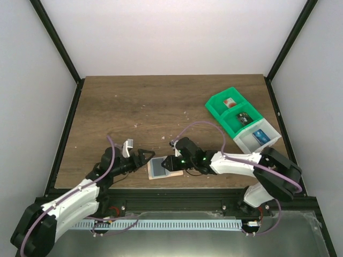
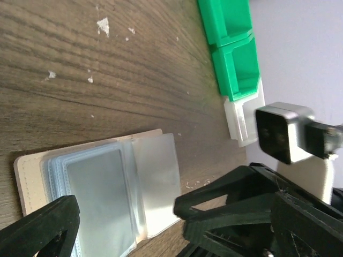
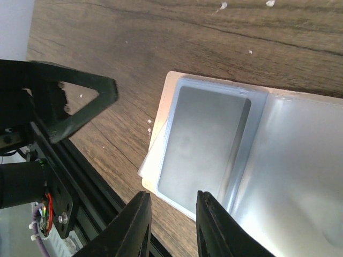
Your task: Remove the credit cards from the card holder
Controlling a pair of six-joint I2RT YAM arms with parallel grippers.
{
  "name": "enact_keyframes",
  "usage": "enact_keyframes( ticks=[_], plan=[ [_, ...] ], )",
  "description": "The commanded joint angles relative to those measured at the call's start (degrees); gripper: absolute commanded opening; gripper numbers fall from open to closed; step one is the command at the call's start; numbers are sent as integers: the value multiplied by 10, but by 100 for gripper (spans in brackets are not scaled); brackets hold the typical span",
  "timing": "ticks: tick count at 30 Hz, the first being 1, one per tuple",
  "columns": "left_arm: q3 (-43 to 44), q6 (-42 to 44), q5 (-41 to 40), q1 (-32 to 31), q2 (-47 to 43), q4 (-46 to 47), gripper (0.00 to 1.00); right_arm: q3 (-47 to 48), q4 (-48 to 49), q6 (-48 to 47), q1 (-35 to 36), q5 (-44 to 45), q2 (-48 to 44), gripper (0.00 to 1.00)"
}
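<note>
The card holder point(image 1: 159, 169) lies open on the wood near the table's front edge. Its tan cover point(image 2: 29, 176) frames pale blue-grey pockets point(image 2: 59, 176). I can make out no card inside the clear pocket in either wrist view. A pale sheet point(image 2: 155, 179) juts out past the pocket's edge; I cannot tell if it is a card. My left gripper point(image 1: 143, 159) is open just left of the holder, touching nothing. My right gripper point(image 3: 174, 227) hovers over the holder's near edge, narrowly open with nothing between its fingers.
A green-and-white compartment tray point(image 1: 236, 115) with small items stands at the back right, and its green wall point(image 2: 230, 43) shows in the left wrist view. The black frame rail point(image 3: 91, 187) runs right beside the holder. Small white flecks point(image 2: 102, 24) dot the wood.
</note>
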Motion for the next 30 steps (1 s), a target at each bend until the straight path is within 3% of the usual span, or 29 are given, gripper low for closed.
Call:
enact_keyframes(
  ticks=[1,11,19,26,30],
  plan=[
    [-14,26,-16,2,-42,-35,99,35,10,2,5,-23,37,25],
    [-40,14,6,2,-52,-21,88,63,-33,-10,6,12,117,23],
    [-50,-28,44,-2,-1,59,76,34,-36,-8,7,40,144,16],
    [-45,-34,40,-9,35,78,77,3,23,6,6,20,133,1],
    [-43,-34,40,-11,60,89,81,2,35,12,7,9,140,0]
  ],
)
